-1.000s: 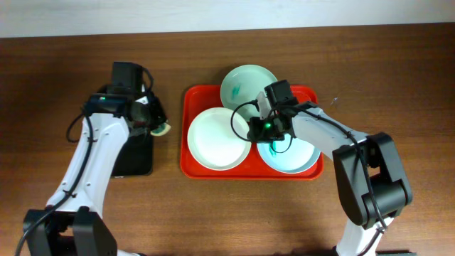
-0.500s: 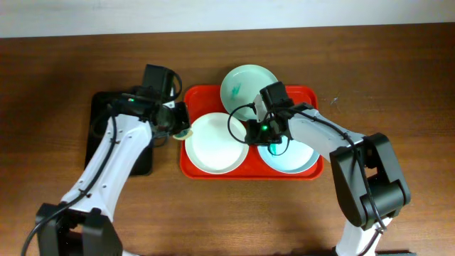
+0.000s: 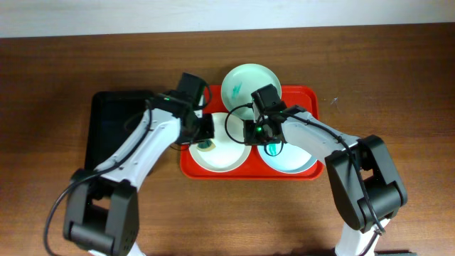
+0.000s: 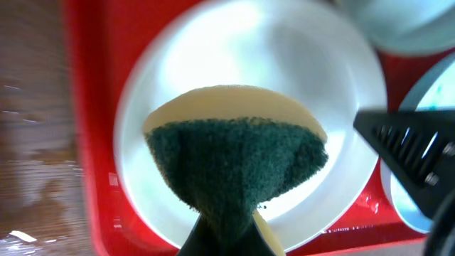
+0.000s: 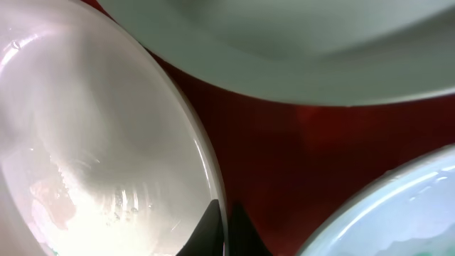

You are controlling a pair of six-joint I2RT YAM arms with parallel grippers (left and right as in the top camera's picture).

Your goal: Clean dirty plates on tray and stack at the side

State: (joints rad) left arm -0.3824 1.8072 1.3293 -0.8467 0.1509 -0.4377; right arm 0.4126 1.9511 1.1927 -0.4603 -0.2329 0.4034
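The red tray (image 3: 310,96) holds three plates: a white plate (image 3: 226,151) at front left, a mint green plate (image 3: 249,84) with teal smears at the back, and a light blue plate (image 3: 293,158) with teal smears at front right. My left gripper (image 3: 205,139) is shut on a yellow sponge with a dark green face (image 4: 234,156), held over the white plate (image 4: 249,64). My right gripper (image 3: 251,132) is shut on the white plate's right rim; the rim (image 5: 213,178) sits between its fingertips (image 5: 222,224).
A smaller black tray (image 3: 114,135) lies on the wooden table left of the red tray. The right gripper's body (image 4: 419,156) shows at the right edge of the left wrist view. The mint plate (image 5: 284,35) and blue plate (image 5: 405,213) lie close to the right fingers.
My left arm has swung right from the black tray, carrying the sponge over the red tray's edge to the white plate. The right gripper has stayed in place on the white plate's rim.
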